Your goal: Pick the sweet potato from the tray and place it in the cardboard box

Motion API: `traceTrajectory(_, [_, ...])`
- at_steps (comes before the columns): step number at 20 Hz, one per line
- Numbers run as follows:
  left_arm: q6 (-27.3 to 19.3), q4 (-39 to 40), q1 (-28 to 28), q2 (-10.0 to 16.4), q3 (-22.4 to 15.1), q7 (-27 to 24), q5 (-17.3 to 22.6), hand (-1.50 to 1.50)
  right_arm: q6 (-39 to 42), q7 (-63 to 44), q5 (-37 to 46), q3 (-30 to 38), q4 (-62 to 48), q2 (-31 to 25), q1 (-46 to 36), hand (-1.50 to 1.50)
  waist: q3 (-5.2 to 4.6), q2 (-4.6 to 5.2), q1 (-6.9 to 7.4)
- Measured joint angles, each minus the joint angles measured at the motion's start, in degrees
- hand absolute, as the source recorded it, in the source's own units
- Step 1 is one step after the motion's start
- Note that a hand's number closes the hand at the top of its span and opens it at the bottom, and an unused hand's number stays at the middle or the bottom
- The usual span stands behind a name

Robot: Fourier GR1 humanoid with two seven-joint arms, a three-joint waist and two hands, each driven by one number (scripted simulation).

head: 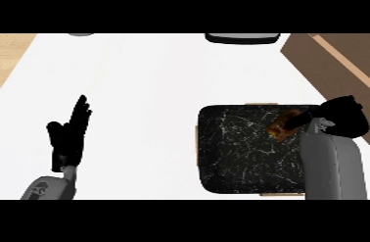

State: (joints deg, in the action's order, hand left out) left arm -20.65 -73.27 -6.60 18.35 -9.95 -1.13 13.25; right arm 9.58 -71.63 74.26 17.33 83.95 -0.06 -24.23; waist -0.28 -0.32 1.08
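The sweet potato (280,126), brown-orange, lies near the right edge of the dark speckled tray (239,153). My right hand (339,116) sits over the tray's upper right corner with its fingers curled round the sweet potato's right end, hiding part of it. The cardboard box (329,55) shows as a brown wall at the upper right, partly out of view. My left hand (70,133) rests open at the left, fingers pointing up, far from the tray.
A wide grey object with a black rim (242,38) sits at the counter's far edge, and a small grey object (81,34) at the top left. The white counter (145,79) spreads between the left hand and the tray; a wooden strip runs along its left side.
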Motion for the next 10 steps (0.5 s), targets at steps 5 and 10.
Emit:
traceTrajectory(5, [-0.13, 0.30, -0.65, -0.43, 0.51, 0.15, -0.15, 0.00, -0.67, -0.09, -0.41, 0.37, -0.70, 0.01, -0.14, -1.50, -0.04, -0.06, -0.24])
traceTrajectory(10, [0.71, 1.31, -0.96, -0.46, 0.96, -0.28, -0.27, 0.00, -2.15, -0.27, -1.65, -0.97, -0.62, -0.20, 1.40, -1.50, -0.21, -0.25, -0.40])
